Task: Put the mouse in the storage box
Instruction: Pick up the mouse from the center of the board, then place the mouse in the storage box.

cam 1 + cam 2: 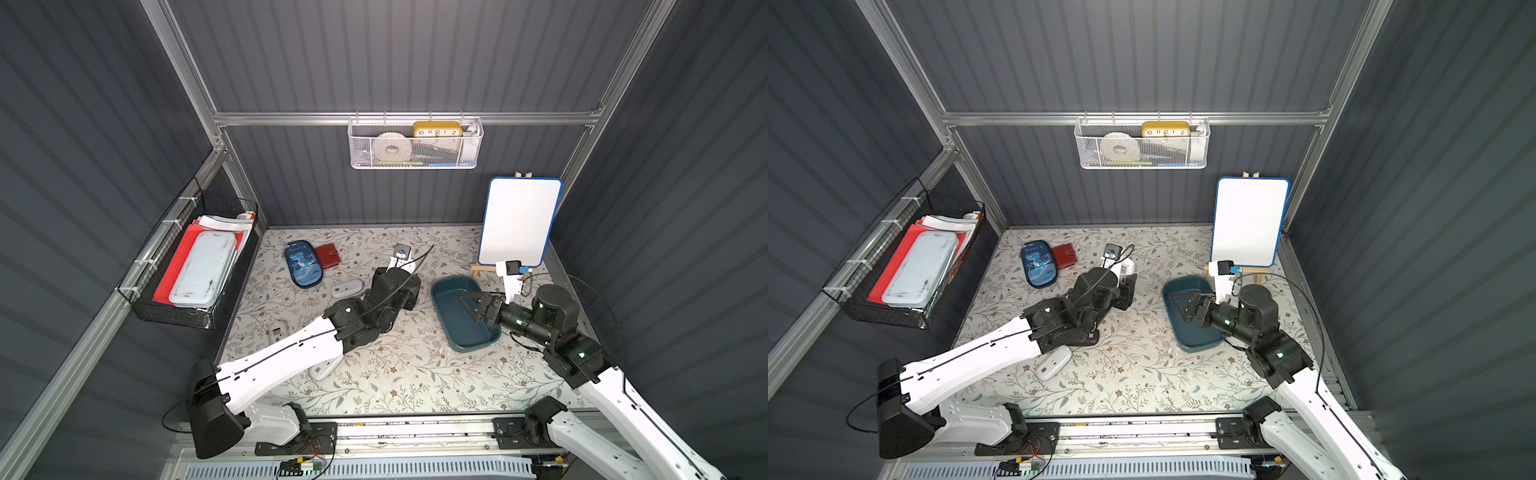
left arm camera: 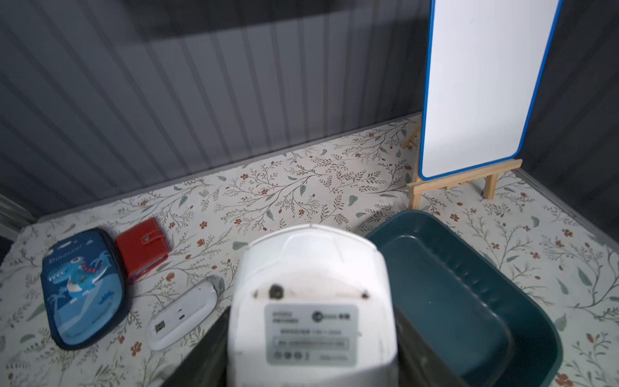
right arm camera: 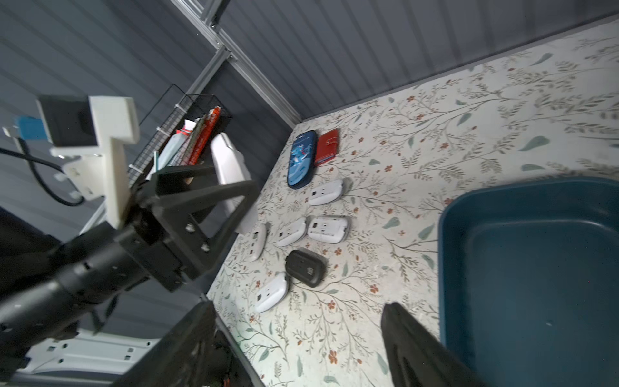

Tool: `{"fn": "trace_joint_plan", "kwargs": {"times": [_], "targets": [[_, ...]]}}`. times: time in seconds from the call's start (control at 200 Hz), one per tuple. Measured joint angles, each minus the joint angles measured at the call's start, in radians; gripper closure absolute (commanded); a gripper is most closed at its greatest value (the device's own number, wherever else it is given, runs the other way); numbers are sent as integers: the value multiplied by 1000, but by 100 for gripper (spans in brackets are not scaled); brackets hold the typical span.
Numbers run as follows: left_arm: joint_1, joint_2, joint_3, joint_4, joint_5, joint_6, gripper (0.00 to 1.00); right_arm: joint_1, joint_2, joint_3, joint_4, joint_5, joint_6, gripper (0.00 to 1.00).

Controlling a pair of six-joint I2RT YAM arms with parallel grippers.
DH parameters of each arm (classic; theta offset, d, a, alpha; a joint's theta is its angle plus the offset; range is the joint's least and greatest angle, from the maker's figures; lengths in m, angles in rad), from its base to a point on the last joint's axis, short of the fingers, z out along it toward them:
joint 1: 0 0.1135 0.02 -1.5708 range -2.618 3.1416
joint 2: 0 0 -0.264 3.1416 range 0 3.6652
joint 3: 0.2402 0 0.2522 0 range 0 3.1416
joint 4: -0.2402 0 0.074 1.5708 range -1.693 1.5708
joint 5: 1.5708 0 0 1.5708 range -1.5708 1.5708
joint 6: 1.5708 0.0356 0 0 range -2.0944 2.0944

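**Transfer phase: carrying the mouse to the box.** The left gripper is clamped on a white mouse, with one dark finger on each flank. The mouse's labelled underside faces the wrist camera.

The mouse is held clear of the table, just beside the storage box and not yet over its rim. No mouse shows in the part of the box that is visible.

The right gripper hangs over the inside of the box. Its fingers are spread wide with nothing between them.

Spare mice, several white and one black, lie on the table beyond the left arm from the box.

The next move is likely a handover of the mouse to the right gripper, followed by its release into the box. Because the right gripper fills part of the space above the box, the left should bring the mouse to it and let go only once the right has hold.
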Motion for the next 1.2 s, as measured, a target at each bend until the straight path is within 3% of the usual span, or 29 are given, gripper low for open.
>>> {"fn": "trace_joint_plan", "kwargs": {"times": [0.17, 0.415, 0.921, 1.201], "targets": [[0, -24, -98, 99, 38, 175, 80, 8, 81, 42, 54, -105, 55, 23], [0, -155, -206, 172, 175, 288, 79, 38, 213, 107, 100, -159, 60, 25], [0, -193, -218, 179, 333, 307, 75, 179, 362, 210, 109, -139, -14, 26], [0, -193, -232, 179, 352, 307, 74, 213, 426, 265, 74, -105, -58, 45]]}}
